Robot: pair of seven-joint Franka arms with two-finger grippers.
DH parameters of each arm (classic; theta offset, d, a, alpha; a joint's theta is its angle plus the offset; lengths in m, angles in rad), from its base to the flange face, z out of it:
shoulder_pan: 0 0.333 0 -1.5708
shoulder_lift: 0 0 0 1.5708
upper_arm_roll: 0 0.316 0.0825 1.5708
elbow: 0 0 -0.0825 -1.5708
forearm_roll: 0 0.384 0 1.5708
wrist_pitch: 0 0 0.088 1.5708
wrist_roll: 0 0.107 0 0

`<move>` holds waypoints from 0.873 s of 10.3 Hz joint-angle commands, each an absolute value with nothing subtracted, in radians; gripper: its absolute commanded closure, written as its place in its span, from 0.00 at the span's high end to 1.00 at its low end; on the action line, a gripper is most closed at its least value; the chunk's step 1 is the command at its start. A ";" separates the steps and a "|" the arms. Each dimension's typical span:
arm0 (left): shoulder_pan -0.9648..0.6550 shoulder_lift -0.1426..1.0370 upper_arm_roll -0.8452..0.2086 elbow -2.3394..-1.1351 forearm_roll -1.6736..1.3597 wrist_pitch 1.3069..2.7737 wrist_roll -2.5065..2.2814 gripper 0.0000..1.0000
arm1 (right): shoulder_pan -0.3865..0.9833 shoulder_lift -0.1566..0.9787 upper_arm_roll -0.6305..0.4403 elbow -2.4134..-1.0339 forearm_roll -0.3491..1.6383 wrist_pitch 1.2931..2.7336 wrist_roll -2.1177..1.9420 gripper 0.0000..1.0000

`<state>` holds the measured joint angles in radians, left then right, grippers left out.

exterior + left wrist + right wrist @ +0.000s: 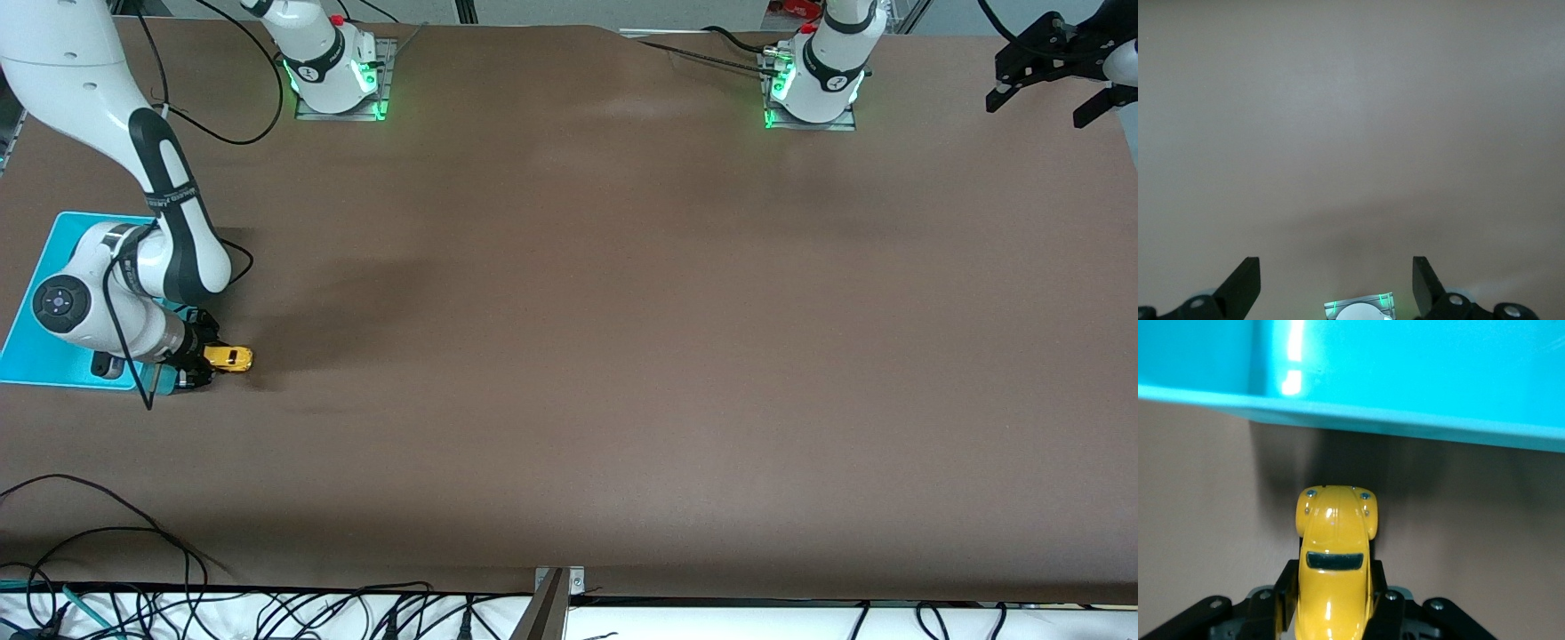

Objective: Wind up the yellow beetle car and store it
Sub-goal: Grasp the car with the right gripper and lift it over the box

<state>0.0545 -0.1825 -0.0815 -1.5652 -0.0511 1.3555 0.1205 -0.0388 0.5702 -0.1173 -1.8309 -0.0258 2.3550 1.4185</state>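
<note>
**Yellow beetle car held beside turquoise bin**

The yellow beetle car [229,357] was seen at the lower left of the front frame, pinched between the jaws of the right gripper [197,360], just beside the turquoise bin [53,244] at the right arm's end of the brown bench [622,338]. In the right wrist view the car [1335,553] was shown nose-first toward the bin's wall [1405,420], close to it but apart, with the right gripper [1333,603] clamped on its sides. The left gripper [1053,71] was held waiting at the upper right of the front frame, its jaws spread, with bare bench [1351,133] and a white arm base on its metal mount in the left wrist view.
</note>
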 commanded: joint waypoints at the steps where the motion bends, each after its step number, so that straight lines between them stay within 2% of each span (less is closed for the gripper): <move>1: 0.008 -0.121 -0.068 -1.509 -0.008 1.322 0.086 1.00 | -0.031 0.502 -0.115 -1.763 -0.043 2.188 1.436 0.12; 3: 0.009 -0.072 -0.060 -1.508 -0.006 1.324 0.084 1.00 | -0.038 0.497 -0.117 -1.636 -0.043 2.004 1.431 0.09; 4: 0.014 -0.065 -0.061 -1.508 -0.006 1.330 0.084 1.00 | -0.041 0.497 -0.141 -1.590 -0.043 1.987 1.428 0.09; 7: 0.015 -0.063 -0.063 -1.508 0.011 1.354 0.086 1.00 | -0.041 0.508 -0.277 -1.586 -0.044 1.971 1.393 0.08; 9: 0.009 -0.061 -0.067 -1.509 0.026 1.356 0.087 1.00 | -0.043 0.508 -0.386 -1.643 -0.046 1.968 1.359 0.04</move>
